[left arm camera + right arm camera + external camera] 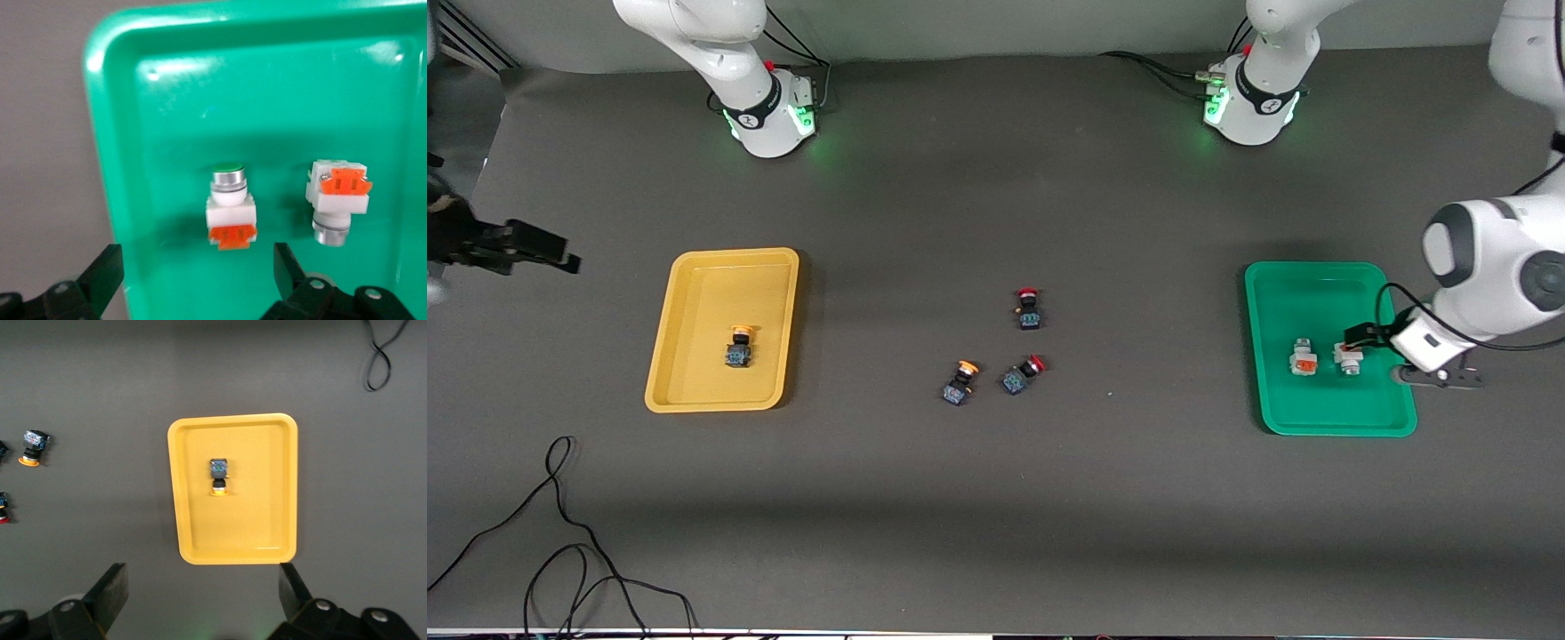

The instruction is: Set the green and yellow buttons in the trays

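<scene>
The left pincer (1356,345) hangs spread and empty over the green tray (1325,420), where two white buttons (231,210) lie. The right pincer (200,590), equally wide and empty, is high over the yellow tray (665,356), which holds one yellow-capped button (739,347). The remaining yellow-capped button (959,382) lies mid-bench; it looks light, rigid and smooth, best pinched across its squarish dark body.

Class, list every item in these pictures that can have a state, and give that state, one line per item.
Yellow tray: holds one yellow-capped switch, lying on its side.
Green tray: holds two white buttons, lying side by side, apart.
Second yellow-capped switch: loose on the table, tipped over.
Two red-capped switches: loose on the table.
Left gripper: jaws open, empty, over the green tray.
Right gripper: jaws open, empty, moving.
</scene>
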Robot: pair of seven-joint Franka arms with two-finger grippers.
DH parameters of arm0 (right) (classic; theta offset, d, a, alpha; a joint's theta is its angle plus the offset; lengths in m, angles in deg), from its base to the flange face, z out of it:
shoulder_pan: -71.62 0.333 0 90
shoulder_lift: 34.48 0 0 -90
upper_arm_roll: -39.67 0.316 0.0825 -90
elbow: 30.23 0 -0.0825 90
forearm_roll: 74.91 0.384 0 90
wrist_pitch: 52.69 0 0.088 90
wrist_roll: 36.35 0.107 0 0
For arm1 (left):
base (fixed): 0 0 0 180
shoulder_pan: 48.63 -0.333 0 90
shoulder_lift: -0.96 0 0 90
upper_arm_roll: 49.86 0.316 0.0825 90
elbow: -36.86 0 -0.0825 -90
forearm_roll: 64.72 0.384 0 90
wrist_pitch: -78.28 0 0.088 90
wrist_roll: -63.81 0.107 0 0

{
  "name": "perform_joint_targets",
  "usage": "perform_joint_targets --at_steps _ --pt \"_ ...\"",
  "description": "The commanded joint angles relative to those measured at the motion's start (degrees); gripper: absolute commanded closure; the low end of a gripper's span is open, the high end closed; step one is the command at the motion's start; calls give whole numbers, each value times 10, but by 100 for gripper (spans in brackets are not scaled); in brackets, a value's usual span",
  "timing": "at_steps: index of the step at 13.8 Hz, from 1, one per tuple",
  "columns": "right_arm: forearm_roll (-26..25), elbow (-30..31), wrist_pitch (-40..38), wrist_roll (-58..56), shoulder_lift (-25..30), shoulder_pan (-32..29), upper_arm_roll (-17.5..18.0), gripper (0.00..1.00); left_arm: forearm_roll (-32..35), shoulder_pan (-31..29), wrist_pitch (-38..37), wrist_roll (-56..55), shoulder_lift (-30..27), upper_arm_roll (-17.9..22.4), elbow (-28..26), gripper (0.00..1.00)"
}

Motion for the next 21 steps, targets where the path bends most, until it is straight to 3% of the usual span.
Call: perform_joint_targets --at_steps 1,4,6,9,12,19,21 --pt "-8 28 47 111 -11 15 42 0 5 4 -159 9 -14 -7 104 0" --pt "-8 5 95 178 -76 20 101 0 -1 2 -288 26 -14 -20 201 0" --pt "-13 -8 130 260 -122 68 102 0 -4 2 -337 32 -18 -21 235 0" --pt "-38 -111 134 381 -236 123 101 0 -22 3 -350 32 -36 -21 234 0" --pt "-111 -161 154 474 -316 178 100 0 -47 8 -382 31 -78 -24 235 0" --pt "-113 -171 245 609 -402 244 100 0 -97 68 -452 -1 -185 -25 234 0" --pt "-113 -172 270 618 -424 269 98 0 -98 143 -464 -44 -203 9 238 0"
